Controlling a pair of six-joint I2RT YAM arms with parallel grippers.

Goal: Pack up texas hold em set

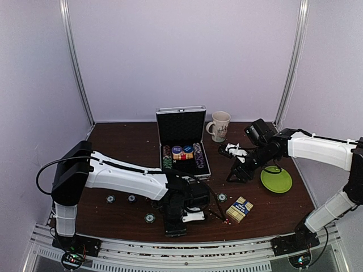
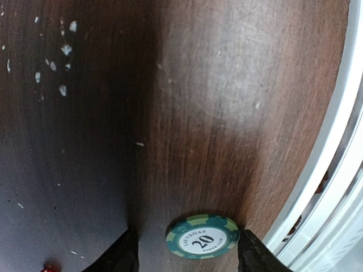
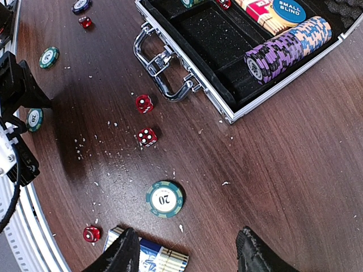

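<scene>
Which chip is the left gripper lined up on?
Find the table's near edge rail; the left gripper hangs just inside it. Between its black fingers lies a green chip marked 20. The other green 20 chip lies by the red dice.

A dark wooden table (image 1: 125, 147) is carrying an open silver case (image 1: 181, 126), cream mug (image 1: 219, 125), green plate (image 1: 276, 179), card box (image 1: 239, 209), scattered poker chips (image 3: 164, 199) and red dice (image 3: 144, 103).

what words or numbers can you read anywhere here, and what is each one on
"LAS VEGAS", "20", "POKER CLUB": near-edge green chip, left wrist view.
"SMALL BLIND": blue button inside the case.
"20": second green chip, lying on the table by the card box.
Too small or blurred to read: the card box's print and the pattern on the mug.
</scene>
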